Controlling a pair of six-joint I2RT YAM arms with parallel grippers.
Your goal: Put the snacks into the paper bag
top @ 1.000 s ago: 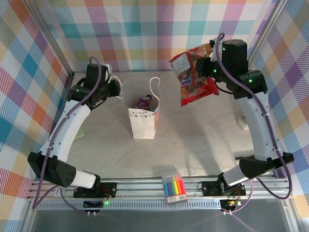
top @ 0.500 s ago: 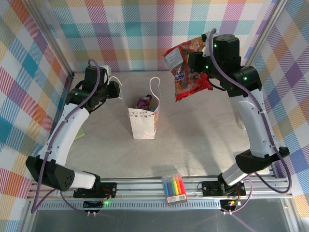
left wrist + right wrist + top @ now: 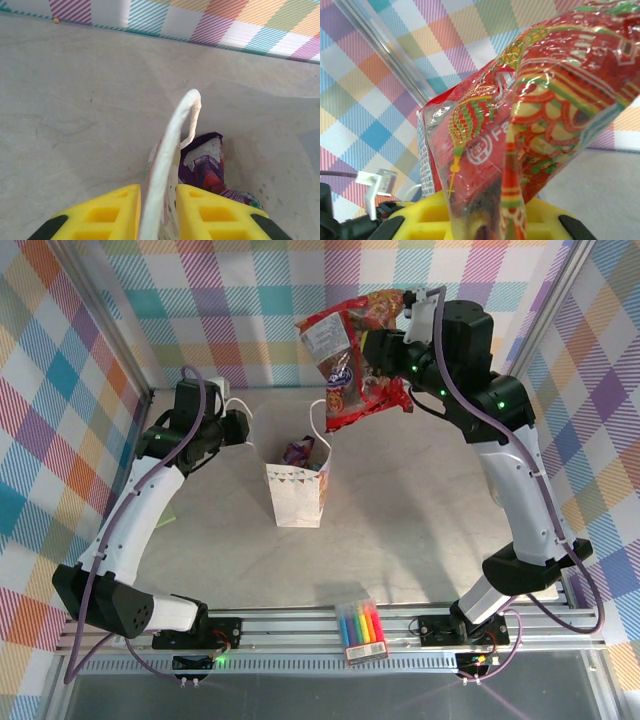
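The paper bag (image 3: 297, 495) stands open mid-table, with a purple snack (image 3: 297, 451) inside. My left gripper (image 3: 243, 426) is part open around the bag's left rim. In the left wrist view the white rim and cord handle (image 3: 167, 165) run between the yellow fingers (image 3: 102, 215). A purple packet (image 3: 207, 162) and a teal one (image 3: 250, 199) lie inside the bag. My right gripper (image 3: 397, 352) is shut on a red snack packet (image 3: 348, 360), held high just behind and right of the bag's mouth. In the right wrist view the packet (image 3: 540, 110) rises from between the yellow fingers (image 3: 420, 220).
A pack of rainbow marker pens (image 3: 361, 629) lies on the front rail between the arm bases. Checked walls (image 3: 300, 300) close in the back and sides. A green item (image 3: 171, 517) peeks out under the left arm.
My right arm has carried the red packet leftward and a little higher, from the back right to near the bag's mouth. The left arm and the bag have stayed put.
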